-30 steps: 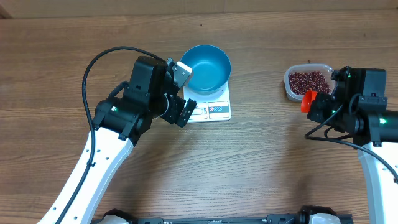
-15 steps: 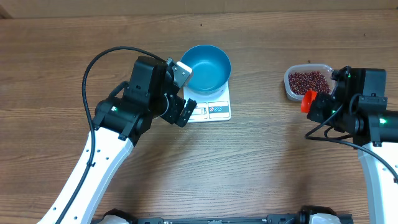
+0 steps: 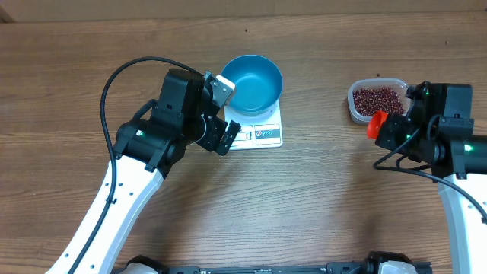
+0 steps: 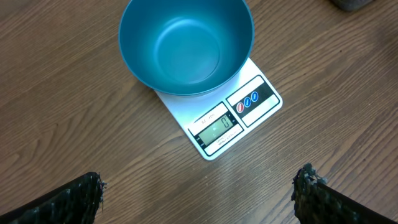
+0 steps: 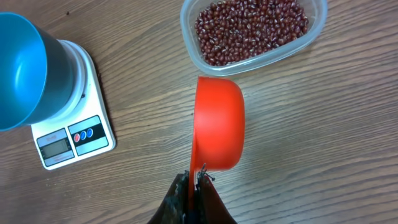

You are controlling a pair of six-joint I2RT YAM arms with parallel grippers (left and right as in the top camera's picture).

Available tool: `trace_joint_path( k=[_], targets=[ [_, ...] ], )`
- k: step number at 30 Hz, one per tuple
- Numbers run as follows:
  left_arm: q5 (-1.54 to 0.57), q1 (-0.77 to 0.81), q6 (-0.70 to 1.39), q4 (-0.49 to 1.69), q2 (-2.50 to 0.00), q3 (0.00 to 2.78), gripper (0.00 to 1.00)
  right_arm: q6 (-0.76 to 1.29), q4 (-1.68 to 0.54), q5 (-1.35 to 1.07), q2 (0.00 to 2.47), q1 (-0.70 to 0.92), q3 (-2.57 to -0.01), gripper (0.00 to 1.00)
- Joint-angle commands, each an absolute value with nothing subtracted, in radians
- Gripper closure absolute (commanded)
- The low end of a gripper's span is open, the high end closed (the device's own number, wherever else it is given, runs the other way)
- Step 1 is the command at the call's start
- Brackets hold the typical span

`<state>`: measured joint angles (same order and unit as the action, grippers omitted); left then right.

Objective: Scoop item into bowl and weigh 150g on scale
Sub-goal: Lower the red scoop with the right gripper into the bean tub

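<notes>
**Scoop gripped, bowl on scale, beans in tub**

Your right gripper (image 5: 194,190) was clamped on the handle of the red scoop (image 5: 217,121), with the cup tipped on its side just short of the clear container (image 5: 188,31). Your left gripper (image 4: 199,193) hung with its jaws spread wide, holding nothing, near the scale (image 4: 239,115). The display read 0. The bowl (image 4: 186,43) sat on the scale. Farther out, the beans (image 5: 249,28) lay in the container.
</notes>
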<state>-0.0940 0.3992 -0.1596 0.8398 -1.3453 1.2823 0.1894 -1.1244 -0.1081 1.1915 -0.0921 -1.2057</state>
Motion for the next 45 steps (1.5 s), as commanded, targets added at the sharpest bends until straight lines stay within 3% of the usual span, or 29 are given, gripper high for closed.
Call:
trace_joint_path(
  k=[1,11,15,21,33,45],
  targets=[
    [-0.109,0.400,-0.146,0.837,-1.355,1.276,0.00,0.192,-1.146,-0.123,1.224,-0.100,-1.274,0.96],
    [-0.109,0.400,-0.146,0.837,-1.354,1.276,0.01,0.105,-1.380,-0.067,1.552,-0.101,-1.811,0.96],
    [-0.109,0.400,-0.146,0.837,-1.354,1.276,0.00,0.076,-1.313,0.007,1.601,-0.102,-1.818,0.96],
    [-0.109,0.400,-0.146,0.838,-1.354,1.276,0.01,-0.167,-1.284,0.017,1.700,-0.105,-1.801,0.96],
    [-0.108,0.400,-0.146,0.838,-1.355,1.276,0.00,-0.162,-1.287,-0.069,1.882,-0.262,-1.784,0.96],
    [-0.109,0.400,-0.146,0.837,-1.355,1.276,0.01,-0.207,-1.259,-0.118,2.041,-0.273,-1.784,0.96]
  ],
)
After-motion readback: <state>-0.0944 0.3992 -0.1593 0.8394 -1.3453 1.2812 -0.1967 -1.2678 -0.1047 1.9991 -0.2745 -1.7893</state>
